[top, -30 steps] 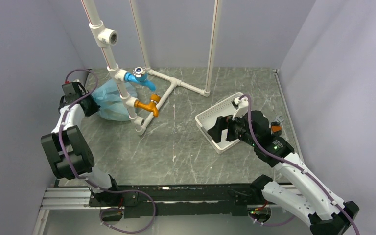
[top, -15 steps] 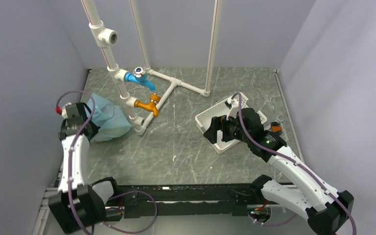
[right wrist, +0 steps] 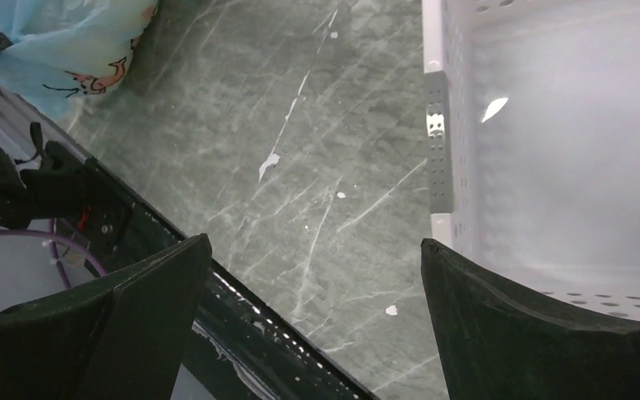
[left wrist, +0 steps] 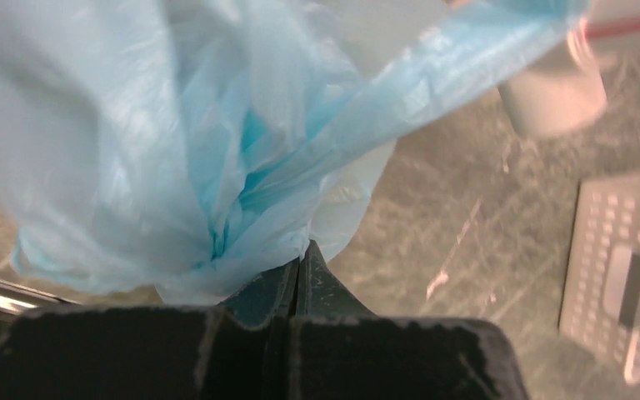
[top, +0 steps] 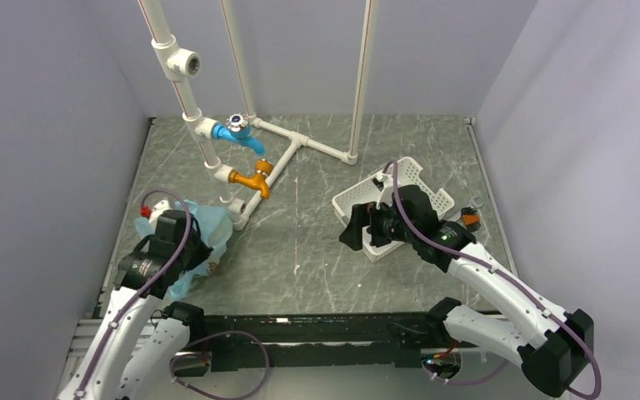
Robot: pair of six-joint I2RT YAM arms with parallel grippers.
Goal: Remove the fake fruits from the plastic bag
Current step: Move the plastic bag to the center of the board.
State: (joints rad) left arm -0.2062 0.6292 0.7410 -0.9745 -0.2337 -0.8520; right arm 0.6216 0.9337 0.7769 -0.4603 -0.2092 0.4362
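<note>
Two arms are in my overhead feed, and only the left one has hold of anything. The left gripper [top: 182, 247] sits at about 8 o'clock on the tabletop [top: 317, 250]. Its white forearm rises from the near-left corner and the wrist is tipped toward 1 o'clock. On the left wrist camera its jaws are pinched tight together on a gathered twist of the plastic bag [left wrist: 175, 150], and the thin blue film fans out above them. From overhead the bag [top: 207, 225] bunches around the wrist, just near of the foot of the white pipe frame [top: 237, 218]. That frame carries an orange tap [top: 254, 177] and a blue tap [top: 238, 132] toward 11 o'clock. I cannot make out any of the fake fruits through the plastic.

My right arm folds back to an elbow at the near-right corner, and its forearm runs up toward 10 o'clock. The right gripper [top: 357, 230] hangs over the near-left corner of the white basket [top: 423, 173] at about 3 o'clock. On the right wrist camera the jaws [right wrist: 317, 283] stand wide apart and hold nothing, with the basket's perforated wall [right wrist: 437, 142] between them at the right. The bag's corner [right wrist: 67, 50], with a small printed mark on it, shows far off at 10 o'clock.
</note>
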